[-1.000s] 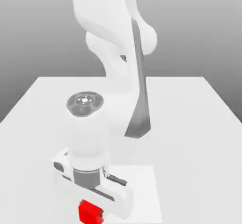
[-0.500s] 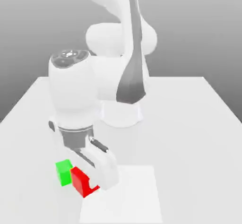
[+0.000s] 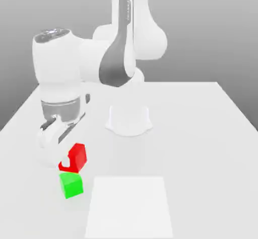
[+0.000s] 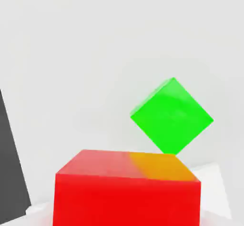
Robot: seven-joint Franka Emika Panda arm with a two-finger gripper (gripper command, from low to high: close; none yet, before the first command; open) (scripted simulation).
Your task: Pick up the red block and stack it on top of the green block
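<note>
White square: a flat, pale panel [image 3: 129,210] lying on the table [image 3: 206,132], near the exterior view's bottom edge.
Green block: a small bright cube [image 3: 71,184] on the table, toward the exterior view's left, beside the panel.
Red block: a bright cube [image 3: 77,157] in the gripper's grasp, appearing just above the green one in the exterior view; the hand view shows their faces turned at different angles.
Gripper: white pincer [image 3: 72,160], clamped on the red block, tilted.
Arm: white with dark grey trim [image 3: 116,64], bending down from its round base [image 3: 129,121].
Background: plain grey.
</note>
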